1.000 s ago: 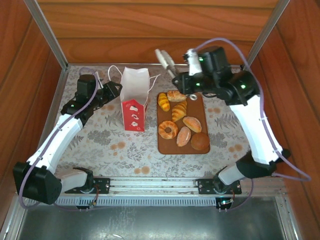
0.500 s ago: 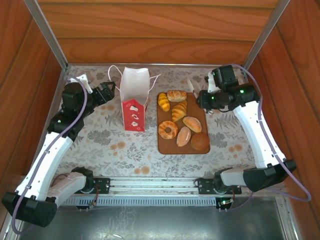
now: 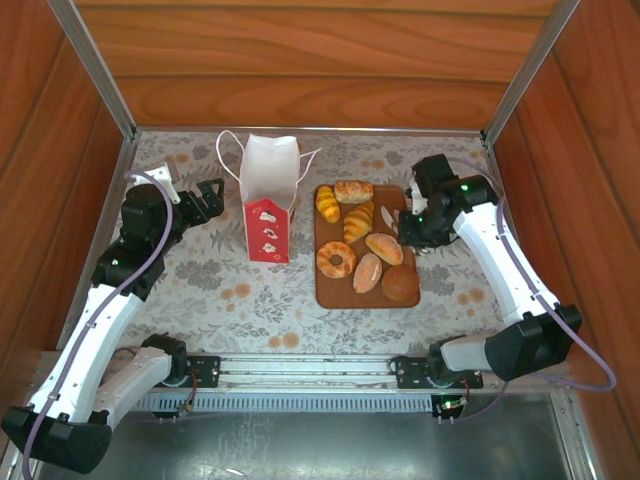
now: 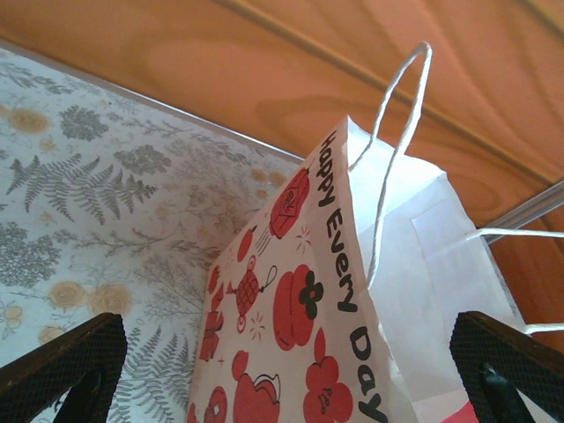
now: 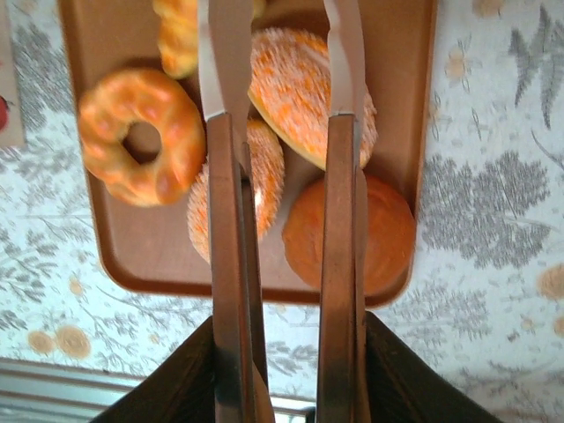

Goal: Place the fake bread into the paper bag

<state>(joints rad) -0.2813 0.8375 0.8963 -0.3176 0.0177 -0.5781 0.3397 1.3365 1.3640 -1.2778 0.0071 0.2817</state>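
On the brown tray [image 3: 335, 293] at the centre of the table [image 3: 220, 290], seven pieces of fake bread [image 3: 400, 283] lay unbagged; the paper bag [image 3: 268, 205] stood upright at the tray's nine o'clock, its inside hidden. The right gripper [image 3: 412, 222], at the tray's two o'clock, was clamped on the tongs [image 5: 227, 264], whose tips straddled an oval roll [image 5: 291, 97]. The left gripper [image 3: 207, 200] gaped empty at the bag's nine o'clock, so most of the loading looked undone.

Fake bread [image 3: 384, 248] grouped beside an upright paper bag [image 3: 268, 205].
Seven golden-brown pieces lie close together: croissants [image 3: 353, 191] at twelve o'clock, ring doughnut [image 3: 336, 259] at eight, round bun [image 3: 400, 284] at five. The white-and-red bag stands at their nine.
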